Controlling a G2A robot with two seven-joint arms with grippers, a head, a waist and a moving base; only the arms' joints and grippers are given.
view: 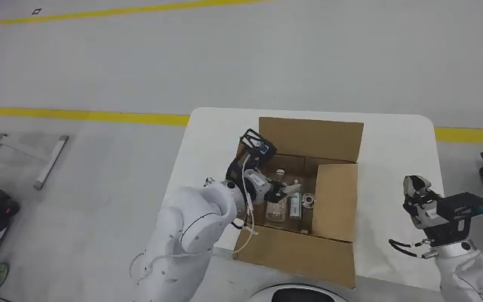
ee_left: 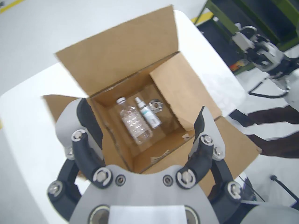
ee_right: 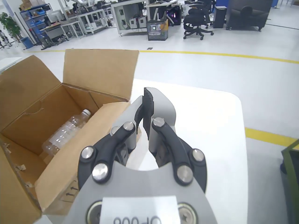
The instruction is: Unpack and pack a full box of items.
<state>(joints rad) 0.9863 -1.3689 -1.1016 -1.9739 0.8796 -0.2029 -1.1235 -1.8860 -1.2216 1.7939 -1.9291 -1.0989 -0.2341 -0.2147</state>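
Note:
An open cardboard box stands on the white table. On its floor lie a clear plastic bottle, a small white spray bottle and a small metal part. My left gripper hangs open above the box's left side, nothing between its fingers. My right gripper is shut and empty, over the bare table to the right of the box.
The box's flaps stand up and out on three sides; one inner flap leans over the right part of the opening. Bare tabletop lies right of the box. A green rack stands off the table.

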